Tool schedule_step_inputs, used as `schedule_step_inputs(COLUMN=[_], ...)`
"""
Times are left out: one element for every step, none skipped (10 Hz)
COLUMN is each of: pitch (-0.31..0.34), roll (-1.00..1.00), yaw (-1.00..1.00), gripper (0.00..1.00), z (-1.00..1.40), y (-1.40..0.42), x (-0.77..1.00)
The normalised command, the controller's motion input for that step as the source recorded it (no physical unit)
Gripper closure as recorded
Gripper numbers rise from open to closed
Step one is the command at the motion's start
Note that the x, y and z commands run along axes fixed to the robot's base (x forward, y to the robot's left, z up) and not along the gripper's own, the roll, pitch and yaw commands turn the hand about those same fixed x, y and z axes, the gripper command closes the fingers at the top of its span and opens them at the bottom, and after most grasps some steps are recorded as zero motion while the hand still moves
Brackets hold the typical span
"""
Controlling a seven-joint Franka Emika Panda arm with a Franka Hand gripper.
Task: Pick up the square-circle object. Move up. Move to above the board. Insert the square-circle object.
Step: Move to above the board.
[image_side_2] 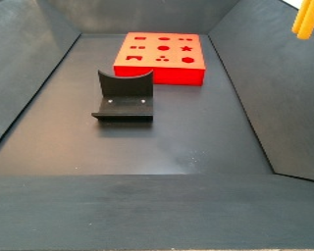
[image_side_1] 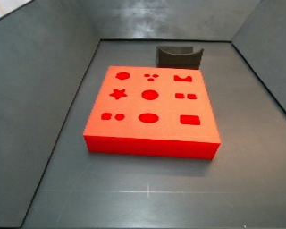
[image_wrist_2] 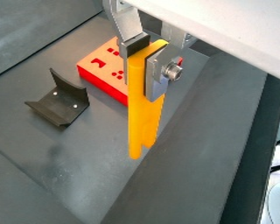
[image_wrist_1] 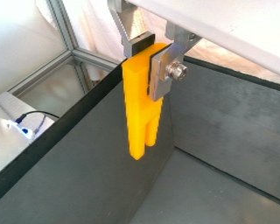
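One gripper [image_wrist_2: 150, 54] carries one square-circle object [image_wrist_2: 143, 105]. Beyond the one fixture [image_side_2: 125, 96] lies one board [image_side_2: 161, 56].

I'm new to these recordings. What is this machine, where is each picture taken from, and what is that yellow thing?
This is a single robot arm ending in a two-finger gripper. Two pictures come from cameras on the arm's wrist, looking down past the gripper; two come from cameras fixed beside the dark bin. The gripper is shut on the square-circle object, a slim yellow-orange peg with two prongs hanging downward, held well above the floor. In a side view only its tip shows at the upper edge. On the floor lies the board, a flat red block with shaped holes, and beside it stands the fixture, a dark bracket. The peg is not yet over the board.
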Motion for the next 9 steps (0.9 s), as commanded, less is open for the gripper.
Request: schedule_step_inputs(pitch=[0.067, 0.067, 0.067, 0.067, 0.067, 0.067, 0.067, 0.067, 0.067], roll=[0.0, 0.0, 0.0, 0.0, 0.0, 0.0, 0.0, 0.0, 0.0], yaw=[-0.01, -0.01, -0.01, -0.01, -0.01, -0.01, -0.01, -0.01, -0.01], gripper=[1.0, 1.0, 1.0, 1.0, 1.0, 1.0, 1.0, 1.0, 1.0], z=[0.03, 0.03, 0.03, 0.03, 0.03, 0.03, 0.03, 0.03, 0.03], y=[0.01, 0.01, 0.01, 0.01, 0.01, 0.01, 0.01, 0.01, 0.01], x=[-0.2, -0.2, -0.2, -0.2, -0.2, -0.2, -0.2, -0.2, -0.2])
